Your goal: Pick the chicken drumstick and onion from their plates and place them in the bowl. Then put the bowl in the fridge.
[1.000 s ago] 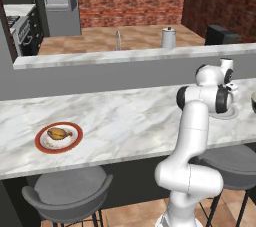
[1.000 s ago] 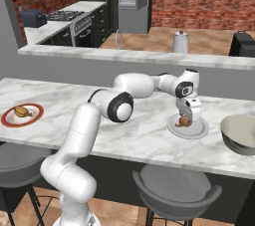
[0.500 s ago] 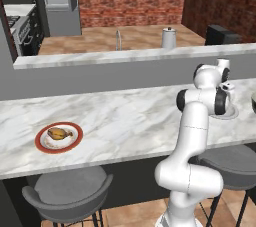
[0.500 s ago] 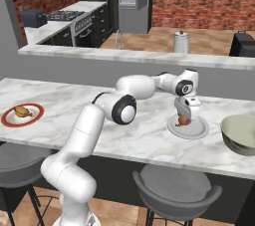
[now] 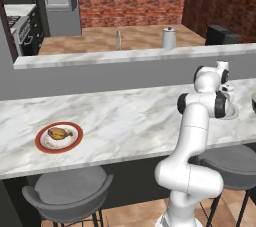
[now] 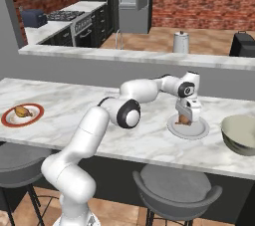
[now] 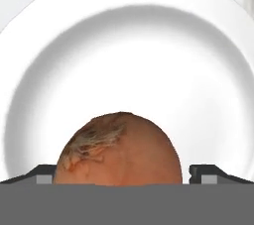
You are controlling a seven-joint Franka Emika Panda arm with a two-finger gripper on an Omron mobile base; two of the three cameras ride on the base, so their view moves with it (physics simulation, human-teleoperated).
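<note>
The onion (image 7: pixel 119 149), brown and papery, lies on a plain pale plate (image 7: pixel 129 45) at the right of the marble counter. My gripper (image 7: pixel 124 178) is down over it, open, with one fingertip on each side of the onion (image 6: pixel 184 119) and a gap only to the right one. The chicken drumstick (image 5: pixel 57 133) rests on the red-rimmed plate (image 5: pixel 40 142) far to the left; that plate (image 6: pixel 10 120) also sits at the counter's left end in the right base view. The pale bowl (image 6: pixel 240 133) stands just right of the onion's plate (image 6: pixel 199 133). The fridge (image 5: pixel 59 1) is at the back of the kitchen.
A raised grey ledge (image 6: pixel 139 56) runs behind the counter, with a kettle (image 6: pixel 181 42) beyond it. Grey stools (image 5: pixel 67 191) stand under the counter's front edge. A stove (image 6: pixel 74 16) and dark cabinets are at the back left.
The hand has come down a little onto the onion's plate, so its fingers now straddle the onion. The jaws stayed open; nothing else moved.
</note>
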